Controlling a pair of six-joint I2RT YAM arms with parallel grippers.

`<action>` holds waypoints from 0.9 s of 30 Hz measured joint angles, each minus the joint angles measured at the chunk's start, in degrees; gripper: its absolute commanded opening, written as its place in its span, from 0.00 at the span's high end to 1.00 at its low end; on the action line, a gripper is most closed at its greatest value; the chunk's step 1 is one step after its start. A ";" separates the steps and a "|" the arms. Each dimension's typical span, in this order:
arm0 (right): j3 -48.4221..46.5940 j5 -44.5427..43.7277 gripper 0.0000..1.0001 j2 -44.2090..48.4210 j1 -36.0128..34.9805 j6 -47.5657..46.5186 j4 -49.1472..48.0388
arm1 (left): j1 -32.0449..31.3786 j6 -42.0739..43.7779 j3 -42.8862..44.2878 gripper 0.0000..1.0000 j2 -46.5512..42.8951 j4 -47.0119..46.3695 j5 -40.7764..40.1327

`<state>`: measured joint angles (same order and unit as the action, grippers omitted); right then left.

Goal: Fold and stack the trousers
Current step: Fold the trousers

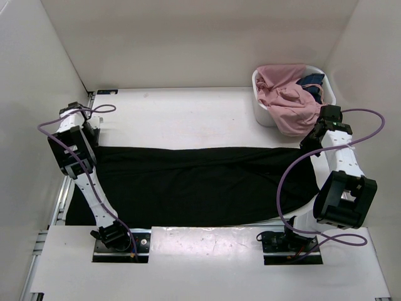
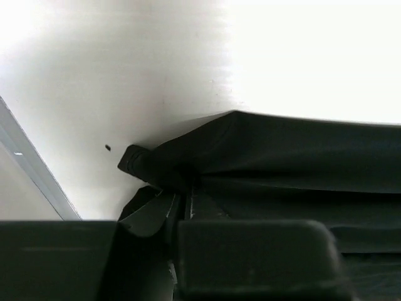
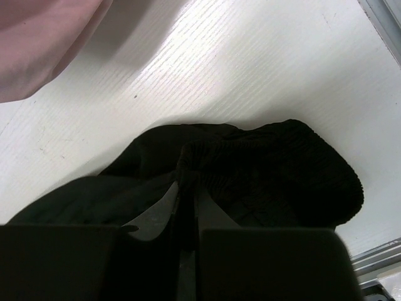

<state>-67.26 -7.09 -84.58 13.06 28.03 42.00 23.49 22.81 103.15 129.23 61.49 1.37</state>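
- Gripping both ends: left gripper point(image 2: 185, 202) is clenched on a far corner of the trousers point(image 1: 200, 185), right gripper point(image 3: 187, 188) clenched on the ribbed end.
- Trousers lie spread across the table point(image 1: 188, 113), left to right.
- Step, by my reading: first fold. Next move calls for letting go of the left end while the right gripper keeps its hold.
- Count: one trousers, one basket point(image 1: 258, 108), one pink garment point(image 1: 282, 100), one blue garment point(image 1: 311, 80).

Trousers point(image 1: 200, 182) lie spread across the table point(image 1: 188, 116) (left to right); the basket point(image 1: 263, 113) stands behind their right end, garments point(image 1: 285, 100) in it.
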 measured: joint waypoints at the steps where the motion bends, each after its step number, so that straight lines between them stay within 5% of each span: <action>1: 0.00 -0.02 1.00 0.00 0.00 0.00 0.00 | -0.09 0.22 0.74 0.86 0.46 0.42 -0.04; 9: -0.02 -0.02 1.00 -0.79 0.00 0.00 0.04 | -3.23 -1.01 10.36 0.84 2.93 -3.87 3.61; 11: -0.02 -0.02 1.00 -0.98 0.02 -0.02 0.07 | -4.22 -1.29 12.66 0.48 2.93 -5.81 4.48; 12: -0.02 -0.02 1.00 -1.01 0.00 0.00 0.07 | -4.72 -1.16 13.46 0.14 2.93 -6.60 4.74; 14: -0.02 -0.04 1.00 -1.01 0.00 0.00 0.09 | -5.66 -1.66 13.97 0.00 2.89 -8.09 4.90; 20: -0.02 -0.04 1.00 -1.01 0.00 0.00 0.24 | -4.61 -3.26 8.74 0.00 1.90 -8.74 3.48; 27: -0.02 -0.02 1.00 -1.03 0.00 -0.02 0.20 | 5.16 -5.09 1.03 0.00 -3.10 -8.55 3.76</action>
<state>-67.29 -7.11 -85.60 13.06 28.01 42.19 28.64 17.72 104.18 126.13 52.95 5.13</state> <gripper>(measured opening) 0.084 0.992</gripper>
